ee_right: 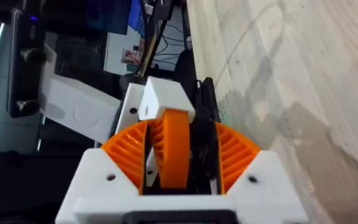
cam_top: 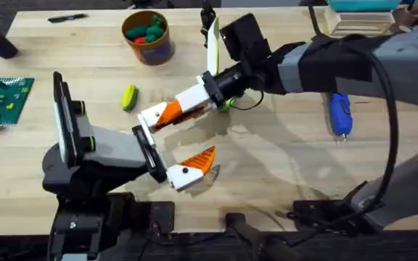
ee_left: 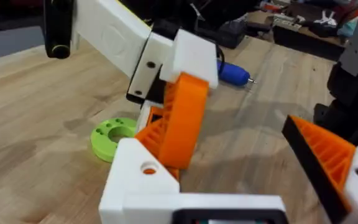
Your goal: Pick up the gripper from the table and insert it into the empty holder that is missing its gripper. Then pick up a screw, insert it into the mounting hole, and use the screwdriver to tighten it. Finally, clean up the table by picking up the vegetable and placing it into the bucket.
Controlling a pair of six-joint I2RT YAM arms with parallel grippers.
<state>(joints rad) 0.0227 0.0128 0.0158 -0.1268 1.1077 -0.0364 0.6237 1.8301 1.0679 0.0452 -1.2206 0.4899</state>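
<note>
Right gripper (cam_top: 158, 117) clenched on ribbed orange gripper (ee_left: 180, 118), left gripper (cam_top: 174, 154) released; butcher-block table (cam_top: 281, 152)

Right tool (cam_top: 157, 116) apparently pinches left tool's (cam_top: 167, 154) finger.

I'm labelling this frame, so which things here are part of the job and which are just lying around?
Part of the job:
green disc
white holder
blue screwdriver
yellow-green vegetable
orange bucket

Lying about:
green brick board
black marker

Wooden table (cam_top: 281, 167): vegetable (cam_top: 128, 97), bucket (cam_top: 149, 36), screwdriver (cam_top: 339, 114), green disc (ee_left: 111, 137).
</note>
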